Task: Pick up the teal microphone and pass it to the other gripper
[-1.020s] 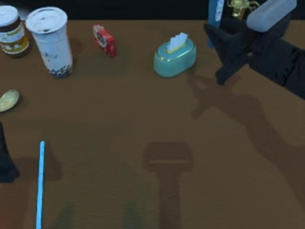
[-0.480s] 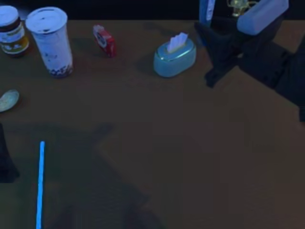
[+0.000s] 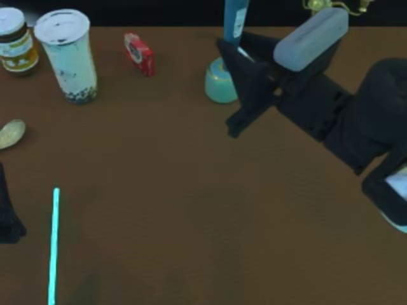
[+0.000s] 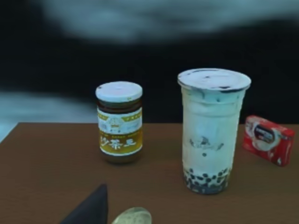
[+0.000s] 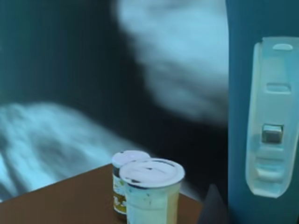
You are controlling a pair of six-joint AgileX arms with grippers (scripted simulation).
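We hold the microphone [image 3: 234, 18] in our right gripper [image 3: 236, 63], fingers clamped on its teal handle. It stands roughly upright in the grasp, long axis vertical; only the handle with its white switch shows above the fingers, so the head end cannot be seen. In the right wrist view the handle [image 5: 261, 112] fills the frame edge directly ahead of the gripper, switch facing the camera.

The controlling relation: the left gripper [image 3: 7, 216] sits well apart from the microphone, low at the table's left edge, with most of the table between the two. In the top view only a dark part of it shows, so we cannot tell whether its fingers are apart or together. In our judgement the pick is complete and the handover remains; both arms must close the gap, and the receiving fingers need a free stretch of handle.

Count:
- one microphone;
- two grippers;
- one tissue box [image 3: 220, 86], partly under the right gripper;
- one cup [image 3: 67, 54];
- one jar [image 3: 16, 41];
- one red box [image 3: 139, 53].
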